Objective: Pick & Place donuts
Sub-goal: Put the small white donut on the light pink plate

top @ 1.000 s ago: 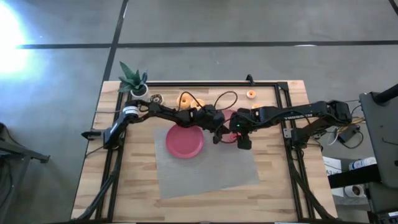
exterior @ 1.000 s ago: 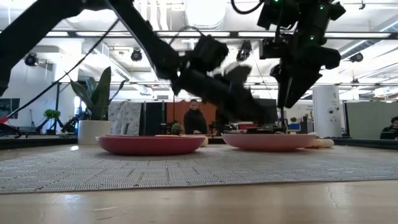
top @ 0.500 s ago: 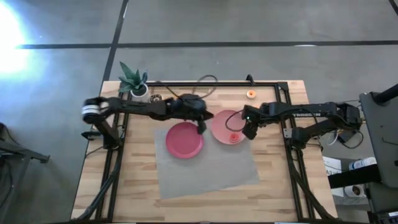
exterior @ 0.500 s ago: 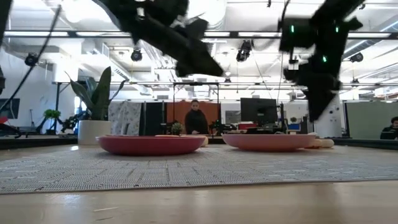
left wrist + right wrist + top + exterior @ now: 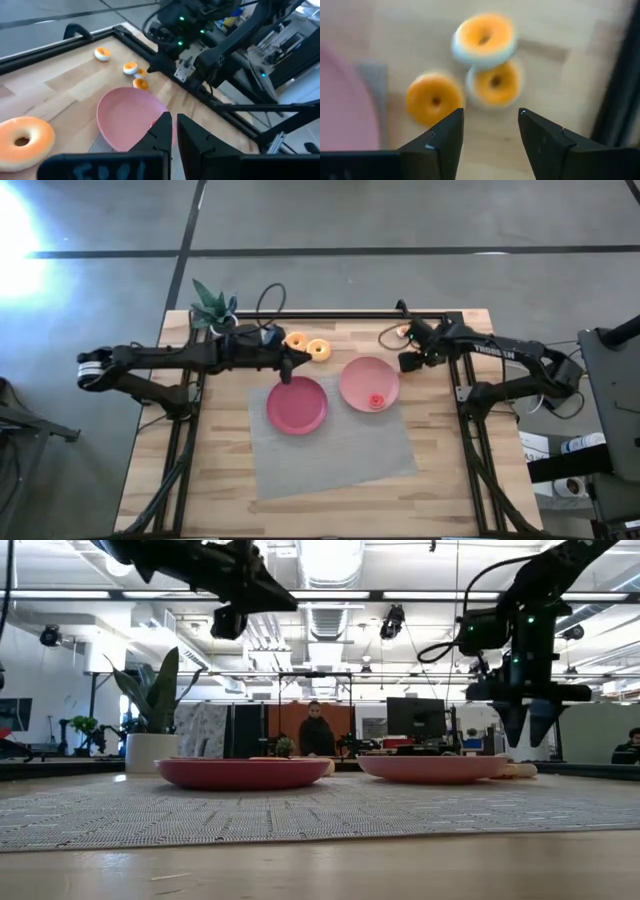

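Two larger orange donuts (image 5: 296, 340) (image 5: 318, 350) lie on the wood past the magenta plate (image 5: 297, 406). A tiny red donut (image 5: 376, 401) sits in the pink plate (image 5: 369, 380). Four tiny orange donuts (image 5: 485, 37) (image 5: 495, 82) (image 5: 434, 100) lie on the wood near the far right corner. My left gripper (image 5: 287, 370) hovers shut over the magenta plate's far rim; its wrist view shows one large donut (image 5: 22, 140) beside it. My right gripper (image 5: 490, 132) hangs open above the tiny donuts (image 5: 402, 332), pointing down. The dark brown donut is hidden.
A potted green plant (image 5: 213, 310) stands at the far left corner. Both plates rest on a grey mat (image 5: 330, 455). A black frame rail (image 5: 350, 314) runs along the far edge, with side rails left and right. Bare wood lies near the front edge.
Both grippers left the pink plate. My left gripper rose and drew back toward the table's left and far side, ending over the magenta plate's far rim. My right gripper swung toward the far right corner, over the tiny donuts. The red donut now shows in the pink plate.
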